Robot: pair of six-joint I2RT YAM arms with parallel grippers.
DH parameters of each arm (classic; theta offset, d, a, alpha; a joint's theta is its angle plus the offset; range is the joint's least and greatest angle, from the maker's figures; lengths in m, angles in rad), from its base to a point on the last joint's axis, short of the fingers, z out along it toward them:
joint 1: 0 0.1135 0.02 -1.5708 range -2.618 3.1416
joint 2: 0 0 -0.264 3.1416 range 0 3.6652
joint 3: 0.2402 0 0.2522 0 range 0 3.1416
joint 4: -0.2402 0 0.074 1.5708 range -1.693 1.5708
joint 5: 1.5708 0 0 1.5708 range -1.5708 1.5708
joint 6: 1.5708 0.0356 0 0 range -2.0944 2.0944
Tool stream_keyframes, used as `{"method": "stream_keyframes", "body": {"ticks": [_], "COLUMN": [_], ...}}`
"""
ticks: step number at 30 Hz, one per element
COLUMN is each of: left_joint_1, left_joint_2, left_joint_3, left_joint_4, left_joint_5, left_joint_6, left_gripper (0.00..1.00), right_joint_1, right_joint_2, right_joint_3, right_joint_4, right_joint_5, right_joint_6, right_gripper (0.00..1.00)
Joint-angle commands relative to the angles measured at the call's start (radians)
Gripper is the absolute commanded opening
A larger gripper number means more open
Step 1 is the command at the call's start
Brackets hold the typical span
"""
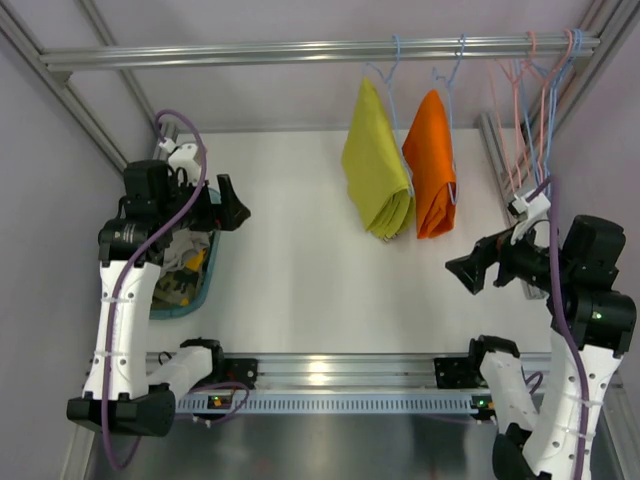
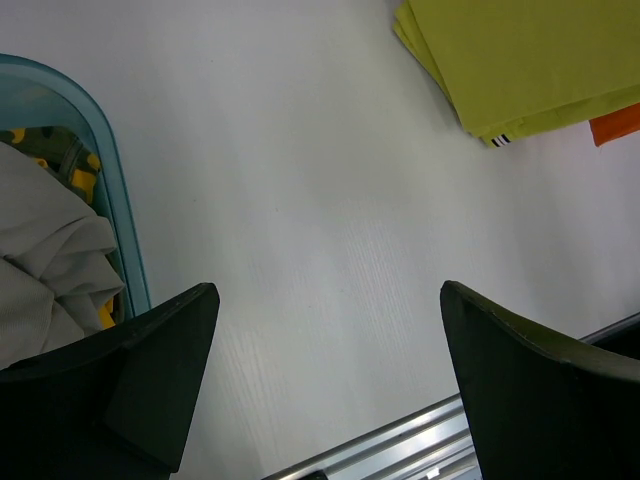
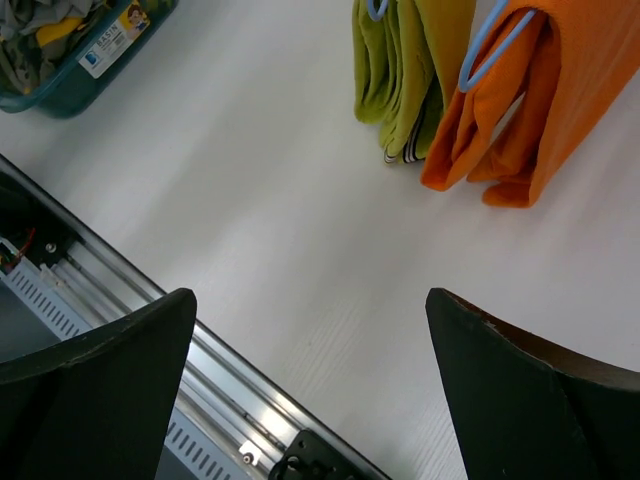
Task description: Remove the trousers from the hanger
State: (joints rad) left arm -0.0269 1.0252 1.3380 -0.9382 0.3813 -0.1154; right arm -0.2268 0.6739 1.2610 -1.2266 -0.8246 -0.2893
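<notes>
2 pairs hang on the rail point(image 1: 300, 50): mustard trousers point(image 1: 375, 165) on the left, orange trousers point(image 1: 432, 175) just beside them on the right. Each is folded over its own blue hanger point(image 3: 490, 50). Lower ends sit close to the table point(image 1: 300, 260); contact can't be told.

Left gripper point(image 2: 330, 380) and right gripper point(image 3: 310, 390) both have jaws spread wide, hold nothing and are well apart from the cloth.

Cloth looks light, soft and floppy. It probably slides off the bar, but may bunch and drag the hanger along. Best hold, judged: pinch the stacked lower folds, then pull down and away from the rail. Right arm is nearer the orange pair.

Room: open table between the arms. Teal bin point(image 2: 118, 200) of clothes sits by the left arm. Empty hangers point(image 1: 530, 90) crowd the rail's right end.
</notes>
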Motion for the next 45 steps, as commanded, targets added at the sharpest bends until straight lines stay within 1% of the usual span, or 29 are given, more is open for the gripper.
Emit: {"method": "stream_keyframes", "body": {"ticks": [1,4,8,10,13,16,17,19,20,21,23,24,25,26,27,29,30,31,32,33,35,36,38,39,40,42,43,45], "left_joint_1": [0.005,0.005,0.005,0.005,0.005,0.005,0.005,0.004,0.004,0.001,-0.017,-0.059,-0.088,-0.123,-0.201,-0.284,-0.357,-0.389,-0.416,-0.456,-0.491,-0.517,-0.538,-0.550,-0.554,-0.558,-0.559,-0.567], "left_joint_2": [-0.001,0.013,0.048,0.049,0.038,0.027,0.023,0.001,-0.004,-0.007,0.024,0.048,0.111,0.142,0.173,0.267,0.304,0.338,0.405,0.438,0.504,0.566,0.637,0.706,0.732,0.780,0.811,0.834], "left_joint_3": [0.032,0.059,0.089,0.095,0.089,0.072,0.064,0.020,-0.002,-0.025,-0.068,-0.066,-0.038,-0.017,0.004,0.061,0.079,0.110,0.122,0.134,0.174,0.193,0.283,0.315,0.369,0.398,0.421,0.437], "left_joint_4": [0.073,0.085,0.101,0.117,0.185,0.268,0.329,0.425,0.572,0.643,0.801,0.913,0.961,0.989,1.016,1.090,1.111,1.181,1.220,1.254,1.355,1.384,1.400,1.403,1.409,1.470,1.487,1.506], "left_joint_5": [0.011,0.030,0.039,0.042,0.077,0.152,0.175,0.241,0.267,0.315,0.326,0.324,0.309,0.294,0.269,0.197,0.167,0.150,0.130,0.116,0.088,0.081,0.064,0.047,0.039,0.034,0.031,0.027], "left_joint_6": [-0.010,-0.023,-0.032,-0.044,-0.063,-0.078,-0.085,-0.162,-0.200,-0.292,-0.386,-0.448,-0.467,-0.477,-0.478,-0.477,-0.487,-0.501,-0.521,-0.555,-0.581,-0.605,-0.644,-0.683,-0.704,-0.754,-0.763,-0.770], "left_gripper": [0.99,0.99,0.99,0.99,0.99,0.99,0.99,0.98,0.99,0.99,0.99,0.98,0.98,0.97,0.97,0.96,0.95,0.94,0.94,0.93,0.92,0.91,0.89,0.88,0.85,0.82,0.78,0.74], "right_joint_1": [-0.006,-0.008,-0.006,-0.005,0.006,0.043,0.062,0.141,0.174,0.241,0.296,0.296,0.296,0.296,0.297,0.296,0.296,0.296,0.294,0.294,0.294,0.296,0.294,0.294,0.293,0.293,0.293,0.287], "right_joint_2": [0.026,0.062,0.185,0.249,0.314,0.357,0.369,0.400,0.408,0.415,0.432,0.440,0.456,0.461,0.464,0.461,0.460,0.452,0.446,0.441,0.426,0.424,0.417,0.412,0.399,0.392,0.391,0.389], "right_joint_3": [0.063,0.116,0.248,0.287,0.351,0.385,0.399,0.416,0.429,0.434,0.434,0.440,0.449,0.469,0.477,0.500,0.506,0.514,0.517,0.521,0.534,0.538,0.549,0.546,0.542,0.534,0.534,0.532], "right_joint_4": [0.068,0.081,0.117,0.133,0.177,0.265,0.307,0.338,0.360,0.372,0.416,0.423,0.421,0.414,0.411,0.395,0.389,0.383,0.369,0.359,0.326,0.317,0.289,0.289,0.292,0.289,0.286,0.286], "right_joint_5": [0.008,-0.019,-0.088,-0.091,-0.079,-0.048,-0.013,0.036,0.088,0.111,0.122,0.124,0.125,0.133,0.140,0.156,0.162,0.171,0.188,0.193,0.220,0.229,0.248,0.251,0.255,0.265,0.266,0.269], "right_joint_6": [0.022,0.044,0.090,0.098,0.131,0.194,0.211,0.245,0.249,0.260,0.283,0.321,0.322,0.322,0.315,0.308,0.299,0.299,0.299,0.259,0.245,0.240,0.236,0.236,0.236,0.234,0.233,0.231], "right_gripper": [0.99,0.99,0.99,0.99,0.99,0.99,0.99,0.99,0.99,0.99,0.99,1.00,1.00,1.00,0.99,0.99,1.00,0.99,0.99,0.99,0.99,0.99,0.99,0.99,0.99,0.99,0.99,0.99]}}
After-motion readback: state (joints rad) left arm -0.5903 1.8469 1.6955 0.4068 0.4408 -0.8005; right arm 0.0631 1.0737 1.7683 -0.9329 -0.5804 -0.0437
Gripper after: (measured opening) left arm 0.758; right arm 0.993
